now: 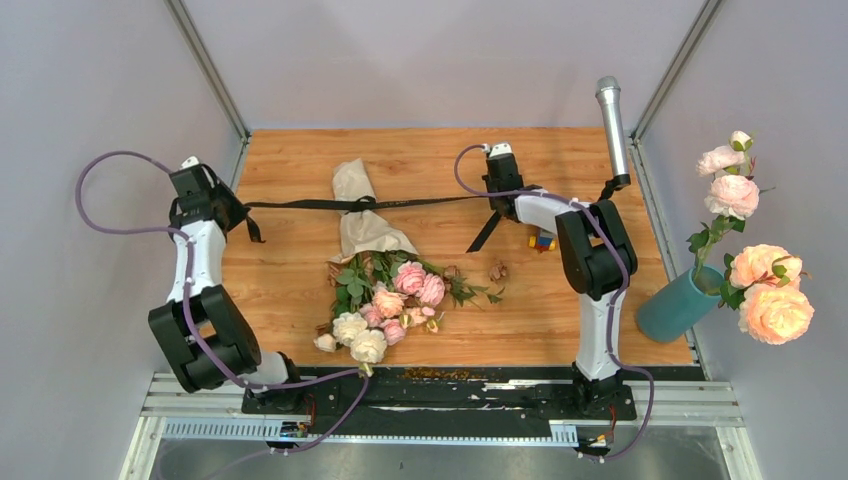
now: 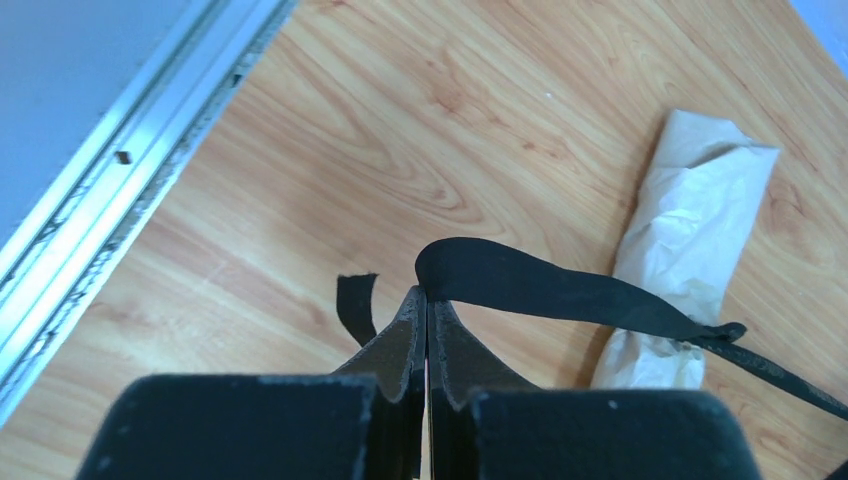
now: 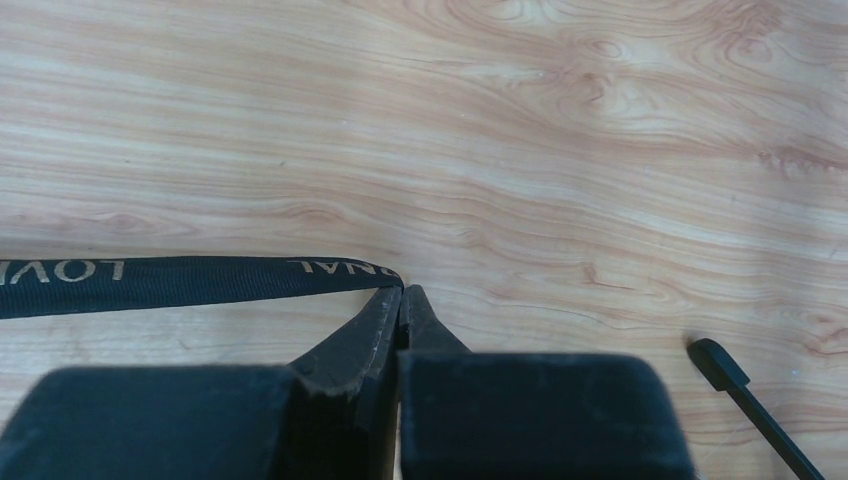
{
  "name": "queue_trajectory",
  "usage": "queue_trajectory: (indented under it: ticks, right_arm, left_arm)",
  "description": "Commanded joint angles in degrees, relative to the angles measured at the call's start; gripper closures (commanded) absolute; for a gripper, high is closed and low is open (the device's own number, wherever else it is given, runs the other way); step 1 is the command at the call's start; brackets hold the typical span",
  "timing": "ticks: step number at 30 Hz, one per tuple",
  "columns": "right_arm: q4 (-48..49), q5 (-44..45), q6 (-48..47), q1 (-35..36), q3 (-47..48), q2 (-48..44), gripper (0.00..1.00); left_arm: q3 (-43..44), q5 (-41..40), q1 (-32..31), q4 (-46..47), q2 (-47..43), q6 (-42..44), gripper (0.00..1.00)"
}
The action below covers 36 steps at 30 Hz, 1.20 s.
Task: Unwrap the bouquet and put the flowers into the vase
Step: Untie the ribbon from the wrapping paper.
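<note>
Top view shows a wood table with the left arm and the right arm on it. Between the arms lies the bouquet, flat on the table. Its tan paper points to the far side, and its pink and white flowers point to the near side. A blue vase is at the right edge of the table, well apart from the bouquet, with big peach roses in it. A silver mic stands behind the right arm. A black ribbon runs in a tight line across the thin part of the paper. The left gripper is pinched on one end of the ribbon, near the left edge of the table. The right gripper is pinched on the other end. A little block lies just beside the right arm.
</note>
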Motion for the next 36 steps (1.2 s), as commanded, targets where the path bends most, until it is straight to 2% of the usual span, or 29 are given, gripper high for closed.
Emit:
queue_trajectory:
  ticks: [1, 8, 16, 19, 21, 22, 24, 26, 28, 30, 36]
  right_arm:
    - [-0.3, 2.3, 0.5, -0.9, 1.0, -3.2, 1.0]
    - [-0.8, 2.1, 0.5, -2.0, 0.5, -3.7, 1.0]
    - [-1.9, 1.5, 1.8, -2.9, 1.1, -4.2, 1.0]
    - [-3.0, 0.8, 2.5, -3.2, 1.7, -4.4, 1.0]
    - [-4.8, -0.3, 2.6, -3.4, 2.7, -4.1, 1.0]
    - [-5.6, -0.9, 2.5, -3.5, 3.4, -4.0, 0.97]
    - [-7.1, -2.2, 2.2, -3.5, 4.0, -4.3, 0.85]
    - [-7.7, -4.6, 1.8, -3.5, 4.2, -5.2, 0.69]
    - [-8.1, -7.6, 1.5, -3.5, 4.2, -6.1, 0.57]
    - [-8.5, -11.4, 1.5, -3.5, 4.2, -7.3, 0.49]
    - [-8.9, -24.3, 3.8, -2.2, 3.2, -10.0, 0.36]
  left_arm:
    - [2.4, -2.7, 3.3, -3.7, -3.8, 3.9, 1.0]
    - [2.4, -4.1, 7.7, -4.5, -7.4, 2.1, 1.0]
    - [0.6, -16.0, 9.0, -4.0, -13.5, 2.7, 1.0]
    - [0.0, -18.2, 9.0, -4.3, -14.6, 4.2, 0.98]
    - [-0.7, -17.2, 9.0, -4.5, -14.7, 4.8, 0.85]
    - [-1.2, -16.1, 9.0, -4.2, -14.7, 5.1, 0.75]
    - [-2.0, -13.6, 8.9, -3.9, -14.8, 5.5, 0.53]
    - [-2.8, -11.5, 8.6, -3.6, -14.8, 5.5, 0.36]
    - [-3.2, -10.8, 7.1, -3.5, -15.0, 5.5, 0.28]
    - [-3.2, -10.8, 3.4, -3.6, -14.7, 6.4, 0.23]
    - [-1.9, -7.3, -8.8, -5.0, -11.3, 7.7, 0.13]
